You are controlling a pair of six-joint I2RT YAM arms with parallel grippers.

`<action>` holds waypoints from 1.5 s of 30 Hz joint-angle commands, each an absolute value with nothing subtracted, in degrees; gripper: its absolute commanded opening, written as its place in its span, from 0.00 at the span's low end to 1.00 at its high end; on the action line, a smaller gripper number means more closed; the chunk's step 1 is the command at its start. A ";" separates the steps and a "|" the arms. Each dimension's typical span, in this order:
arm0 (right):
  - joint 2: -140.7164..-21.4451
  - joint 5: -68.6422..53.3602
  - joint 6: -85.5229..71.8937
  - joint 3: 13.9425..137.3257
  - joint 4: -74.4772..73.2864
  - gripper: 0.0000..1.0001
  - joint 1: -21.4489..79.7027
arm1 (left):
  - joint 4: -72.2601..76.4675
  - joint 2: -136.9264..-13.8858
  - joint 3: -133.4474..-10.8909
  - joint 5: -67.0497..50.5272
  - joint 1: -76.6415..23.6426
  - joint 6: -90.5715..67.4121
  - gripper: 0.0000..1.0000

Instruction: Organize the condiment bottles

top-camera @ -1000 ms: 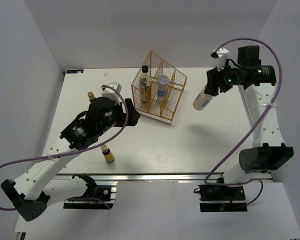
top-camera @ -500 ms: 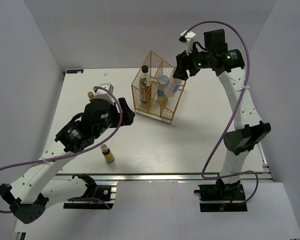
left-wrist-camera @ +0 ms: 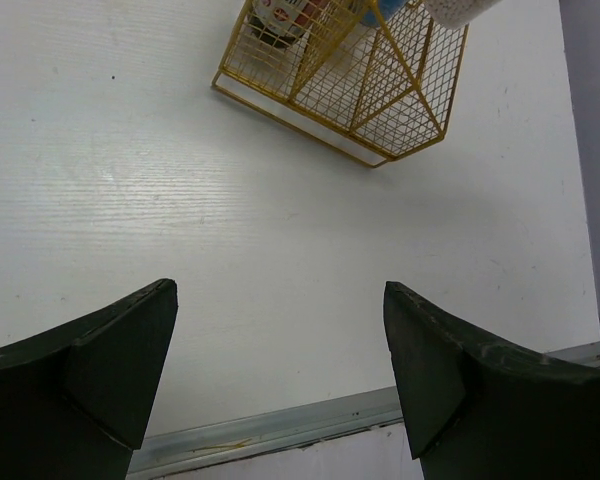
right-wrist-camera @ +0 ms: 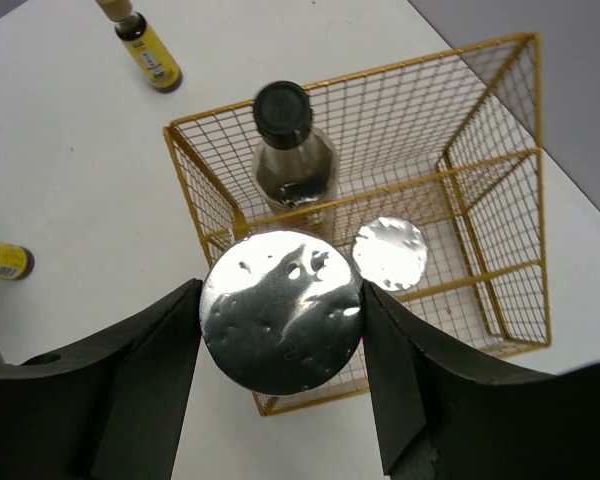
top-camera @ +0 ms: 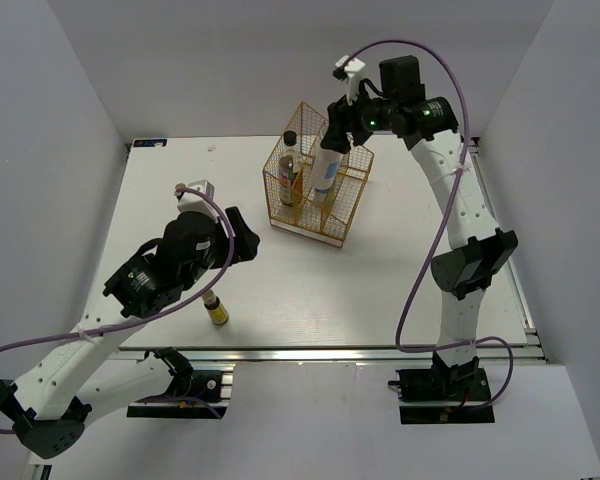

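1. The white table [top-camera: 400,270] is carrying everything, with both arm bases sitting at its near edge.
2. The right arm [top-camera: 458,200] is rising steeply from its base, bending at the elbow and reaching back and inward, so its wrist is hanging over the far middle of the table.
3. The left arm [top-camera: 130,290] is stretching low and diagonally over the left half of the table, with its wrist pointing toward the middle.
4. The gold wire basket [top-camera: 345,215] is standing at the far middle of the table, split by wire partitions.
5. The right gripper [top-camera: 334,133] is clamping its jaws on a white bottle [top-camera: 325,168] with a blue label, holding it nearly upright over the basket, silver top up. Whether its base is already inside a compartment cannot be told.
6. The left gripper [left-wrist-camera: 280,350] is hovering above bare table with its jaws spread wide, holding nothing.
7. The dark bottle [right-wrist-camera: 290,160] is standing inside one basket compartment.
8. A second white bottle [right-wrist-camera: 390,253] is showing its silver top in the compartment next to that one.
9. One yellow bottle [top-camera: 216,308] is standing on the table just beside the left arm; a second yellow bottle [top-camera: 183,188] is peeking out behind that arm's wrist.
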State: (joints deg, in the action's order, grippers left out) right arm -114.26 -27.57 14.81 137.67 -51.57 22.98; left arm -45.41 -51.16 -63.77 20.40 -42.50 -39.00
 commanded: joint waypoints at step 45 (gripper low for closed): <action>-113.56 -25.05 18.28 118.29 -36.21 0.77 27.16 | -56.86 -48.16 -58.71 24.78 -42.63 -47.99 0.98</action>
